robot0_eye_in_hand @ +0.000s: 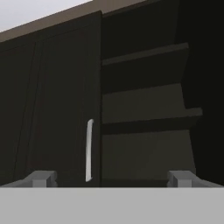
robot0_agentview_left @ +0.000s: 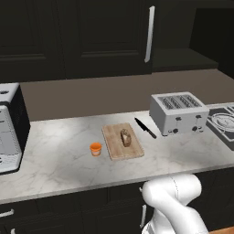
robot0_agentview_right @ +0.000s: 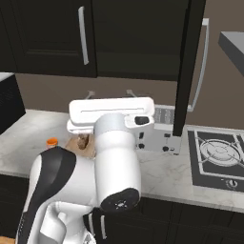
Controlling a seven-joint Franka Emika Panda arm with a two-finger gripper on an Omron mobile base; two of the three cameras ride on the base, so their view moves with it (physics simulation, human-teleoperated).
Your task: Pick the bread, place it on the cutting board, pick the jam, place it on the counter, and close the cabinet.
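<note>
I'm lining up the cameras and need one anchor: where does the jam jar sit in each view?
Left base view: the jam stands on the counter, just left of the cutting board.
Right base view: the jam is at mid-left, beside the arm.
Hand view: not in it.
Shared landmark: the toaster, also at.

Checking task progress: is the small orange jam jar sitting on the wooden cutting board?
No, the orange jam jar stands on the marbled counter beside the wooden cutting board.

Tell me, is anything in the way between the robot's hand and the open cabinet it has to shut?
Nothing visible. The open hand faces the cabinet, with its bare shelves ahead. Bread and jam sit down below.
</note>
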